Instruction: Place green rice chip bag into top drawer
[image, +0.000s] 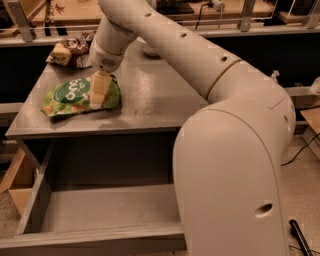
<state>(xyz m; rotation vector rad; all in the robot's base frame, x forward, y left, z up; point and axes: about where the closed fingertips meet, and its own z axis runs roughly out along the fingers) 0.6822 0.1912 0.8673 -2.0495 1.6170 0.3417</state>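
Observation:
The green rice chip bag (75, 96) lies flat on the left part of the grey table top (150, 95), glossy green with a darker oval and white letters. My gripper (98, 94) hangs from the big cream arm and points down onto the right half of the bag, touching or nearly touching it. The top drawer (105, 210) is pulled out below the table's front edge, wide and shallow with a bare grey bottom. My arm's elbow covers the drawer's right end.
A brown-and-silver snack bag (70, 49) lies at the table's back left corner. A white bowl (149, 50) at the back is mostly hidden by my arm. A cardboard box (15, 185) stands on the floor at the left. A dark shelf rail runs behind the table.

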